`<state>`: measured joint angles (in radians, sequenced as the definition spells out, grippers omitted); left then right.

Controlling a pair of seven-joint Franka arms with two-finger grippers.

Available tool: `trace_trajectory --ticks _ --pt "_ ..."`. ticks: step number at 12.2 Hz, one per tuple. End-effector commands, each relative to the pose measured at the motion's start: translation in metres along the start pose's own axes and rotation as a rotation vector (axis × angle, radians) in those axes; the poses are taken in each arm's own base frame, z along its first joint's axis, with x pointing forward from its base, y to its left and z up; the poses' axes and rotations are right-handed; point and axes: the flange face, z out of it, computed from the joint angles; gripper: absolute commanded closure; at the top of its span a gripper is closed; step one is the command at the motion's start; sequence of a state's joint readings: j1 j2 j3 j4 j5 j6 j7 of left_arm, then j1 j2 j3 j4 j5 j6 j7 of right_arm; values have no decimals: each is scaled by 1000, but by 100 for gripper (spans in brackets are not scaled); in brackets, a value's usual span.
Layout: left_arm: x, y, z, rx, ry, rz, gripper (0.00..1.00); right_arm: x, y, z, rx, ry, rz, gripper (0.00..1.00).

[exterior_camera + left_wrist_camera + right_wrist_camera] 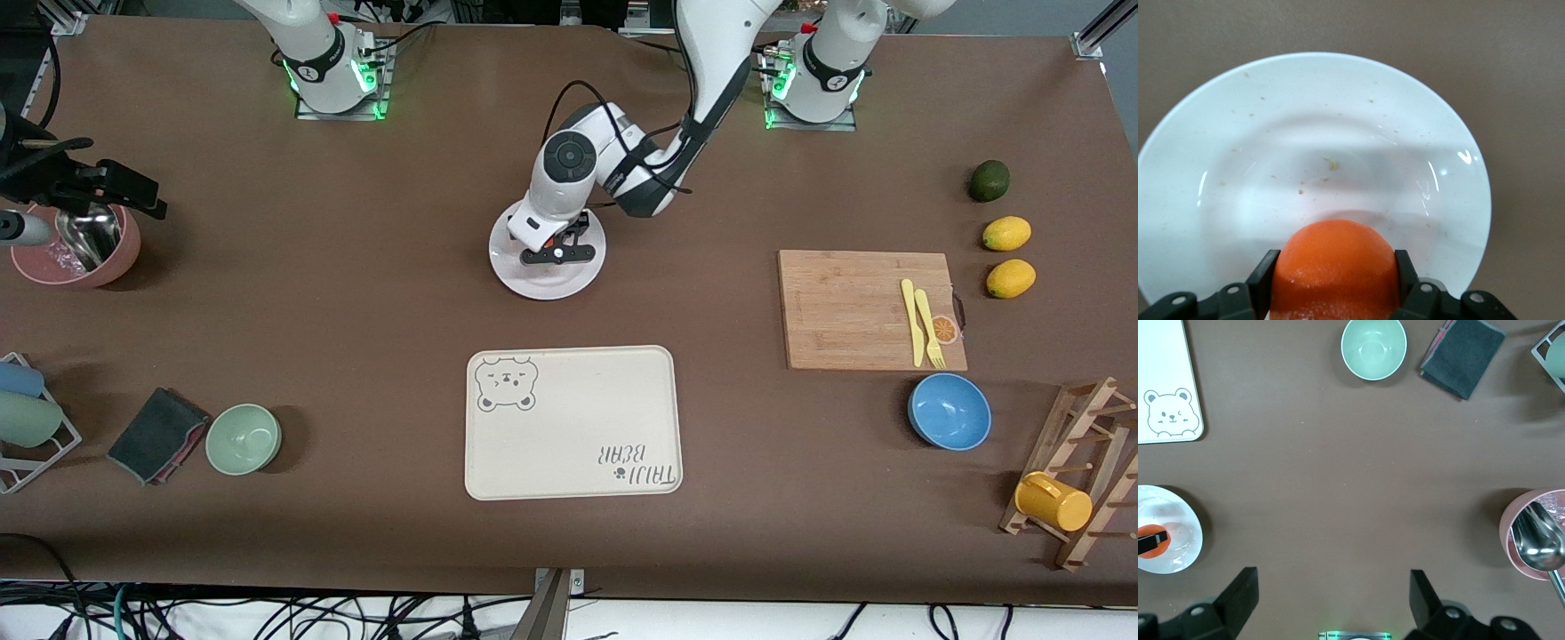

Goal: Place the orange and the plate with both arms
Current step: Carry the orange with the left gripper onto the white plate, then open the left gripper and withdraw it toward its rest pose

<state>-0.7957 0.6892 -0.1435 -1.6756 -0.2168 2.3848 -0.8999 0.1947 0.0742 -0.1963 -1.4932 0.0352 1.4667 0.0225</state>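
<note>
Left claw: it is low over the white plate in the middle of the tabletop. Its two black fingers squeeze the orange from both sides.
Orange: it sits between the left claw's fingers, just over the plate. I cannot tell if it touches the plate.
White plate: it is right under the left claw. It has little crumbs on it. The bear-print tray lies near it, closer to the front camera.
Right claw: its fingers are spread wide with nothing between them. It hangs over bare tabletop at the right arm's end, and this arm waits.
Pink bowl: it is beside the right claw, with a metal spoon in it.
Green bowl: it is on the tabletop below the right claw, beside a dark cloth.
</note>
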Motion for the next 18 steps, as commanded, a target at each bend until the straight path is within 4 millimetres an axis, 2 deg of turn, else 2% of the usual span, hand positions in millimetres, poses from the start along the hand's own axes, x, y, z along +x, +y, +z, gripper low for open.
trace_trajectory --ticks 1,2,4,6,7,9,11,14,16,18 --pt "6 4 8 -1 -3 -4 57 -4 2 -3 -7 -2 -8 0" --pt "8 3 9 -1 1 6 2 -3 2 -2 -8 -4 -8 0" --pt "11 4 -2 -8 14 -3 0 -4 2 -3 -7 -2 -8 0" --pt "21 7 -22 -18 38 -2 0 -3 1 -3 -8 -2 -10 0" --pt "28 2 -36 30 47 9 0 -3 0 -3 -8 -1 -8 0" --pt "49 -9 -90 80 61 -6 0 -2 -1 -4 -7 2 -7 0" --pt "91 -47 -138 78 64 -97 0 -2 -1 -4 -7 2 -7 0" --pt "135 -102 -187 82 54 -198 0 -2 -1 -4 -7 9 -5 0" --pt "170 -153 -220 96 43 -251 0 -1 -2 -5 -5 12 -5 0" --pt "200 -205 -241 128 15 -204 0 -2 -1 -4 -5 9 -2 0"
